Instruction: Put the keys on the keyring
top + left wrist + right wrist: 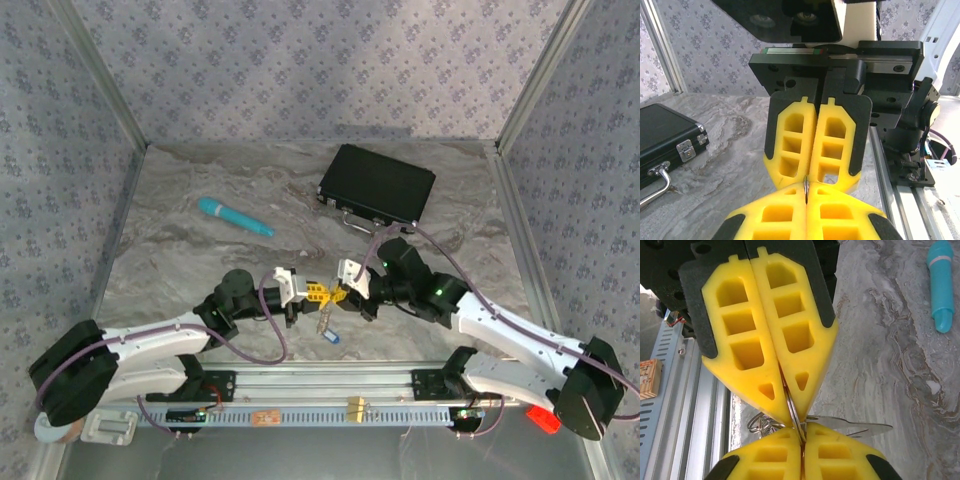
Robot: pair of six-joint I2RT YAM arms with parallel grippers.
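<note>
Looking across from the left, the teal pen (235,217) lies well out beyond my left jaws and has no part in this. My left gripper (316,294) is clenched, its yellow pads pressed flat with the keyring (794,415) pinched at the very tips. I judge that grip is there to hold the ring steady edge-on, so the other arm has something fixed to work against.

The ring's thin wire runs straight through the seam where the two sets of tips meet nose to nose. A silvery key (855,426) juts sideways just beside that seam, and from above a blue-headed one (331,336) sits just below the meeting point. I cannot tell whether it hangs or rests on the table (200,270), nor pick a yellow head out from the pads.

My right gripper (347,294) is closed too, nipping the same ring from the opposite side, probably to part its coil. The black case (378,183) sits well behind those jaws.
</note>
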